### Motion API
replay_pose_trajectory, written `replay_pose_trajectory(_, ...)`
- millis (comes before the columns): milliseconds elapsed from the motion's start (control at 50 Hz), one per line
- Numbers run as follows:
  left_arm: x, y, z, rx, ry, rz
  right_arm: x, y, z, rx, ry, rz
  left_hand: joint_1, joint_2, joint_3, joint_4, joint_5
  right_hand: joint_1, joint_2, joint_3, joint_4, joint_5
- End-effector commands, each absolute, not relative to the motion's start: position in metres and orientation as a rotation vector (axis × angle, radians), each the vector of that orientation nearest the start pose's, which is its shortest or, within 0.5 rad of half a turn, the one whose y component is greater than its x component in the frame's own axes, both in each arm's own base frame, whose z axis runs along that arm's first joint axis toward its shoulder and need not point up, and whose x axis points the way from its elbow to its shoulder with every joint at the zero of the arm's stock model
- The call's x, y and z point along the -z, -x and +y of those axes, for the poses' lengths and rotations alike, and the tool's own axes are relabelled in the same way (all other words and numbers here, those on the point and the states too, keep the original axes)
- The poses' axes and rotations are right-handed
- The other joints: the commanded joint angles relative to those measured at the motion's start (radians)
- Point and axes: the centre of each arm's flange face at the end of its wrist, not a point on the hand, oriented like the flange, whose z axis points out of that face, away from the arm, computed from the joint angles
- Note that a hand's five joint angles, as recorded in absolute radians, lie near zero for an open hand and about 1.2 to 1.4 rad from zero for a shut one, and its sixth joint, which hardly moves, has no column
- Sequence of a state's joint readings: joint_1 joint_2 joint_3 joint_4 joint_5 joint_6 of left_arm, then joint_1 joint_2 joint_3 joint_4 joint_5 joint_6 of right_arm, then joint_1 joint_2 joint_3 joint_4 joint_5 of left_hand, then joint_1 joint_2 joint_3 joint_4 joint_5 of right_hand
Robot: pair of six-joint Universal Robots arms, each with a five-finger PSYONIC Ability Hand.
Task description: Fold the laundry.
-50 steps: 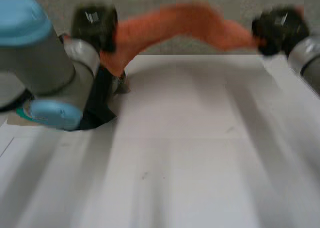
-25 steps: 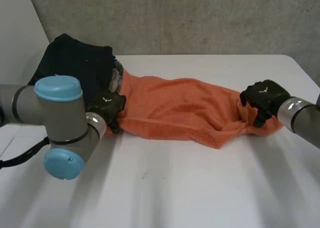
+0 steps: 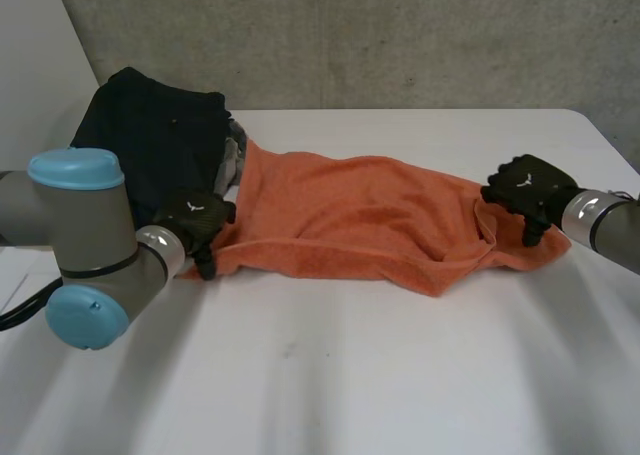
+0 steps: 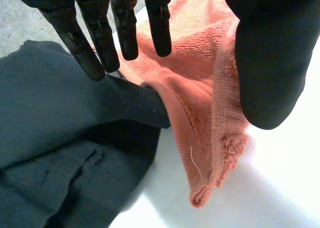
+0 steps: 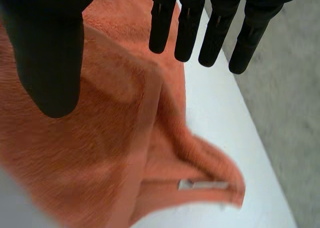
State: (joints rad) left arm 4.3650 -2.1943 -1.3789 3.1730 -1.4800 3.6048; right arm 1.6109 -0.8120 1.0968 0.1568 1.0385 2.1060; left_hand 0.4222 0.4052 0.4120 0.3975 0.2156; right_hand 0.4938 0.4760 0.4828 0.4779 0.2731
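An orange towel (image 3: 365, 225) lies rumpled across the white table (image 3: 400, 375), stretched between my two hands. My left hand (image 3: 192, 222) hovers over the towel's left end, fingers straight and spread, thumb apart; the towel's corner (image 4: 215, 153) lies loose under its palm. My right hand (image 3: 525, 190) is above the towel's right end, fingers straight and apart from the thumb, holding nothing. Below that palm the towel's corner (image 5: 205, 183) with a small white label (image 5: 202, 184) rests on the table.
A pile of dark clothing (image 3: 155, 135) sits at the table's back left, touching the towel's left end; the dark clothing (image 4: 70, 153) lies under my left fingertips. A grey wall (image 3: 400, 35) stands behind. The table's right edge (image 5: 260, 138) runs close to the towel's right corner.
A second ago both hands held the towel up in the air, shut on its ends. The towel came down onto the table and both hands have opened and let it go.
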Motion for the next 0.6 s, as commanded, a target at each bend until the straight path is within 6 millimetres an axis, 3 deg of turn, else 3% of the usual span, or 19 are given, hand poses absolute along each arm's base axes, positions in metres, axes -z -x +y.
replay_pose_trajectory(20,-0.136,0.268,-0.325,1.73,-1.128,2.374,-0.151,-0.207,-0.419,1.894,1.898,1.844,-0.015,0.002,-0.005,0.01,0.017,-0.029,-0.011,-0.018,-0.013,0.018)
replay_pose_trajectory(120,-0.132,0.268,-0.326,1.688,-1.128,2.396,-0.14,-0.217,-0.428,1.892,1.918,1.785,0.055,0.072,0.065,0.08,0.087,-0.023,-0.005,-0.012,-0.007,0.023)
replay_pose_trajectory(180,-0.131,0.269,-0.324,1.667,-1.134,2.411,-0.128,-0.221,-0.432,1.87,1.928,1.78,0.296,0.313,0.306,0.32,0.328,0.059,0.077,0.07,0.075,0.105)
replay_pose_trajectory(240,-0.131,0.271,-0.321,1.67,-1.137,2.421,-0.119,-0.222,-0.437,1.863,1.937,1.786,0.633,0.65,0.643,0.658,0.665,0.232,0.25,0.243,0.248,0.278)
replay_pose_trajectory(280,-0.134,0.273,-0.32,1.68,-1.129,2.427,-0.117,-0.225,-0.439,1.865,1.948,1.794,0.973,0.99,0.983,0.997,1.005,0.648,0.666,0.659,0.664,0.694)
replay_pose_trajectory(300,-0.134,0.274,-0.32,1.68,-1.126,2.43,-0.119,-0.225,-0.439,1.872,1.954,1.801,0.974,0.991,0.984,0.999,1.006,0.9,0.918,0.911,0.916,0.946)
replay_pose_trajectory(380,-0.144,0.274,-0.315,1.686,-1.109,2.434,-0.144,-0.212,-0.443,1.907,1.931,1.941,0.974,0.991,0.984,0.999,1.006,0.902,0.92,0.913,0.918,0.949)
replay_pose_trajectory(460,-0.158,0.269,-0.307,1.663,-1.09,2.438,-0.173,-0.188,-0.435,1.866,1.737,2.113,0.974,0.991,0.984,0.999,1.006,0.902,0.92,0.913,0.918,0.949)
replay_pose_trajectory(520,-0.173,0.26,-0.3,1.649,-1.069,2.433,-0.185,-0.172,-0.418,1.769,1.62,2.191,0.974,0.991,0.984,0.999,1.006,0.902,0.92,0.913,0.918,0.949)
replay_pose_trajectory(600,-0.188,0.247,-0.283,1.583,-1.104,2.416,-0.193,-0.144,-0.391,1.563,1.611,2.321,0.974,0.991,0.984,0.999,1.006,0.902,0.92,0.913,0.918,0.949)
